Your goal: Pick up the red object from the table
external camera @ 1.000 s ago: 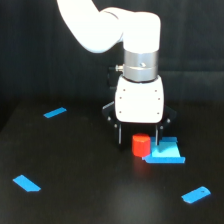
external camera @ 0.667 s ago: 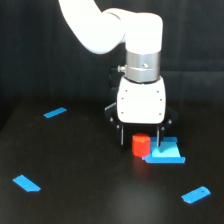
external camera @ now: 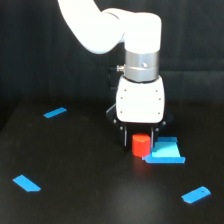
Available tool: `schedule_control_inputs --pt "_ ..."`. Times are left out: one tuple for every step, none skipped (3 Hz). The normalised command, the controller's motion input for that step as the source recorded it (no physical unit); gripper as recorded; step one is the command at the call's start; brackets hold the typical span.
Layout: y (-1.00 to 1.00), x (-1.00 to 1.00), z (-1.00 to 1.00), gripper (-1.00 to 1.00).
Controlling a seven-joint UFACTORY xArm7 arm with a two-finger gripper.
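red obj: small short red-orange cylinder (external camera: 140,145), sitting on the table, between the gripper's dark fingers, just beside and touching/overlapping the blue block on exterior view's right.
gripper: white-bodied w/ black fingers (external camera: 139,142), straddling the cyl; left finger (external camera: 123,136) clear, other partly hidden. Jaws look spread w/ a slim gap each side, not clamped yet — judged open.
change: vs 1.0 s and 0.7 s ago, gripper body sits about as high over the cyl, fingers now closer in to its sides; cyl itself hasn't shifted, same spot by the block.
meaning: descent approx done, arm is at grasp height; my read = next is finish closing jaws, then lift. Pick not yet made.
blue block: flat-ish bright blue square piece (external camera: 165,152), right next to cyl; risk the right finger nudges or catches it on close.
other bits: three thin blue flat strips, far left (external camera: 54,112), near left (external camera: 26,183), near right (external camera: 195,194), all well apart from cyl.
table: dark black matte surface (external camera: 90,200), cyl resting on it.
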Motion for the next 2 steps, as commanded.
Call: schedule_control_inputs --pt "-0.02 -0.14 0.14 -1.00" --pt "-0.10 -0.14 0.10 -0.87"
